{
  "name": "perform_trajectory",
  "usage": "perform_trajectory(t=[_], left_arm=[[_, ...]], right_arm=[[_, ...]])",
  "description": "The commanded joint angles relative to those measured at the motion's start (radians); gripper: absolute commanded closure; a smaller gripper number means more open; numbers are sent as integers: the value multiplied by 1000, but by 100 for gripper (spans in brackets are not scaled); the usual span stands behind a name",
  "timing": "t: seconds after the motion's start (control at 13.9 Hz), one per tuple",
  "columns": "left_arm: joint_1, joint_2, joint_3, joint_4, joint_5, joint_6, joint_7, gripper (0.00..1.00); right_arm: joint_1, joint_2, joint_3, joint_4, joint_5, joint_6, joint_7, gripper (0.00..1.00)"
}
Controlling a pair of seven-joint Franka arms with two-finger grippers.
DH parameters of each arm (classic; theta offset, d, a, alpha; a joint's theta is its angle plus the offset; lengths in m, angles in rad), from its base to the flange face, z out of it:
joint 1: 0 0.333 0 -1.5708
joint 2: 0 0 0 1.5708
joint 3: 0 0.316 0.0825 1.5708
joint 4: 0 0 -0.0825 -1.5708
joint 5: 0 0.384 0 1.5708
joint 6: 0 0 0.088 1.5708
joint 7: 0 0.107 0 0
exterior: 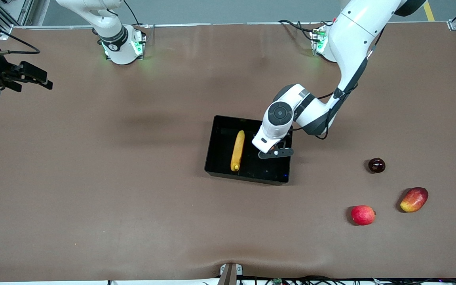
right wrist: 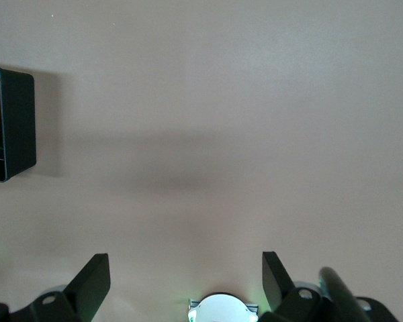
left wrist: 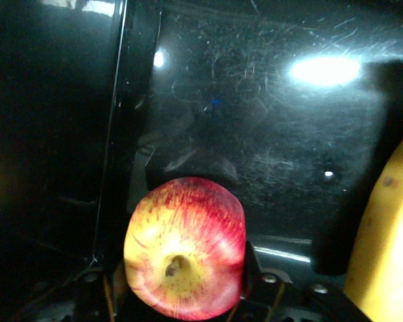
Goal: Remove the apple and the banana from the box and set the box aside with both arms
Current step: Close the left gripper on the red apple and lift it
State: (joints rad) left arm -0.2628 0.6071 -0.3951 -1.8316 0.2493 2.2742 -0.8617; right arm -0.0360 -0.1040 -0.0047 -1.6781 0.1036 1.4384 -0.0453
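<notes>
The left gripper (exterior: pixel 276 152) hangs over the black box (exterior: pixel 216 158), above the part of it toward the left arm's end of the desk (exterior: pixel 133 206). In the left wrist view it is closing around the apple (left wrist: pixel 185 248), a small red fruit with yellowish patches and its stem pit facing the camera; the apple sits between the fingers with the glossy floor of the box (left wrist: pixel 269 121) below it. The banana (exterior: pixel 237 150) lies flat inside the box, beside the gripper and toward the right arm's end, its length running from the robots' side toward the front camera; its edge also shows in the left wrist view (left wrist: pixel 389 248).

On the desk, well apart from the box toward the left arm's end, lie three other fruits: a dark red round fruit (exterior: pixel 376 165), an oval red-yellow mango (exterior: pixel 414 199) nearer the front camera, and a plain red round fruit (exterior: pixel 363 215) nearer still.

The right arm waits, its right gripper (right wrist: pixel 186 278) held high over the bare desk at its own end, fingers spread wide with nothing between them; a corner of the box (right wrist: pixel 17 124) shows in its wrist view.
</notes>
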Motion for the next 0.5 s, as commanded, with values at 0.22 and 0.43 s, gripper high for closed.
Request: perform_trajectory(t=[0.22, 0.43], left_arm=[[2, -79, -5, 81, 25, -95, -25, 100], [16, -113, -7, 220, 21, -263, -13, 100]], right_arm=[[-9, -11, 3, 1, 18, -3, 2, 0], [-9, -11, 3, 0, 18, -3, 2, 0]])
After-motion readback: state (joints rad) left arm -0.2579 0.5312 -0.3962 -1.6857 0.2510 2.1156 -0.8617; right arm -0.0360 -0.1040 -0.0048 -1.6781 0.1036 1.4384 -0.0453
